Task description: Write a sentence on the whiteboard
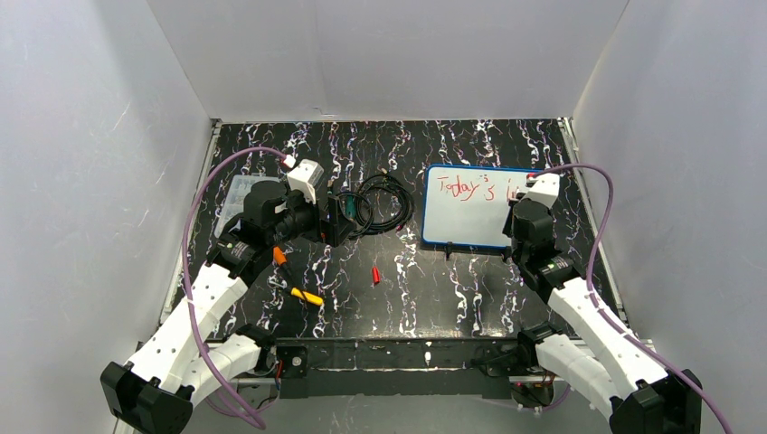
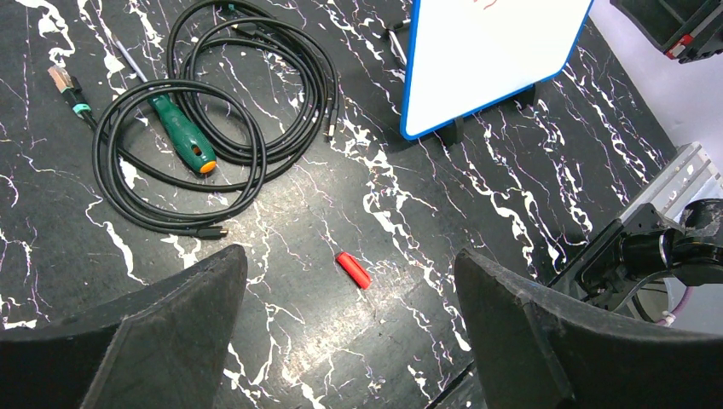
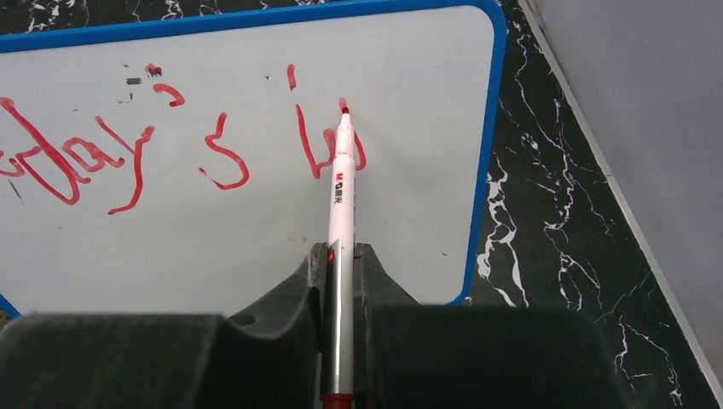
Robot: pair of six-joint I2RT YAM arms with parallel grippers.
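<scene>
The black marbled table (image 1: 452,298) lies under both arms. The whiteboard (image 1: 466,221), blue-framed on small black feet, lies directly ahead of and below the right gripper (image 3: 341,251). It is well off to the far right of the left gripper (image 2: 349,254), where only its lower part shows in the left wrist view.

The left gripper hangs over bare table with its fingers spread wide and nothing between them. The cable coil (image 2: 317,89) lies ahead of it and to its left, between this gripper and the whiteboard's near edge. A clear plastic box (image 1: 237,194) sits on the outer side of the left arm, by the table's left edge. A green-handled screwdriver (image 2: 182,135) lies inside the coil's loops.

The right gripper's fingers are pressed together on a white marker (image 3: 341,196), pinching its barrel so that the pen points straight out ahead of the jaws. Its red tip is at the right-hand part of the board, at the last strokes written.

The sentence (image 1: 461,187) runs from the right gripper's left toward the pen tip: red lettering that reads "Today's", then a few more strokes.

An orange-handled tool (image 1: 281,256) and a yellow-handled one (image 1: 307,297) lie on the table behind the left gripper, near its arm. A small red cap (image 2: 353,270) lies on the table just below the gap between the left fingers.
</scene>
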